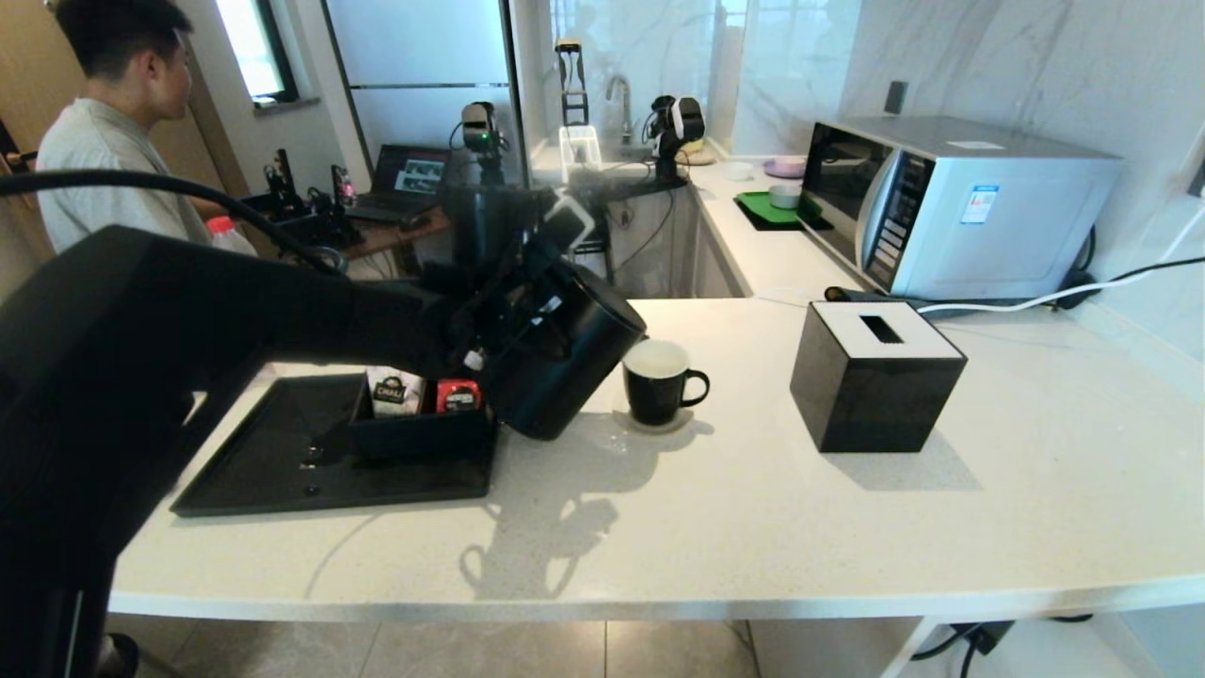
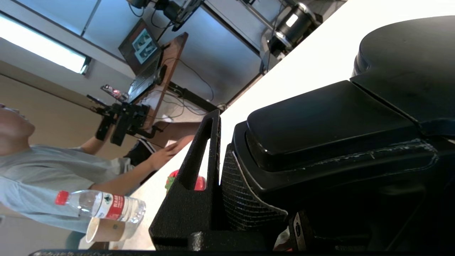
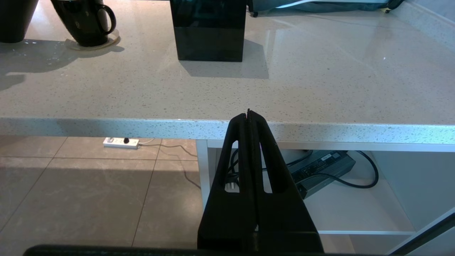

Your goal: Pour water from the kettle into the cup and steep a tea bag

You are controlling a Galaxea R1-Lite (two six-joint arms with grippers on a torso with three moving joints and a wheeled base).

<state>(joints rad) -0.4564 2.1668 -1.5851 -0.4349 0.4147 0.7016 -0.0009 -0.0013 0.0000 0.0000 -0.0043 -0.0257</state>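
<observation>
Head view: the left hand (image 1: 490,320) was clamped on the handle of the kettle (image 1: 565,363), which was tilted with its upper rim leaning toward the cup (image 1: 659,381), a pose that suits pouring. The kettle's lip was just beside the cup's rim; no stream could be made out. The cup stood on a pale coaster on the worktop (image 1: 753,508), its ear handle turned away from the kettle. On the kettle's far side from the cup lay a black tray (image 1: 282,471) with a box holding a white sachet (image 1: 395,391) and a red sachet (image 1: 458,395). No tea bag could be told apart.

Left wrist view: one finger (image 2: 199,170) lay against the kettle's handle (image 2: 320,124), the grip taking the tilted weight.

Right wrist view: the right hand (image 3: 249,113) hung with fingers pressed together, below the worktop's edge and well apart from the cup (image 3: 85,21), seemingly parked.
</observation>
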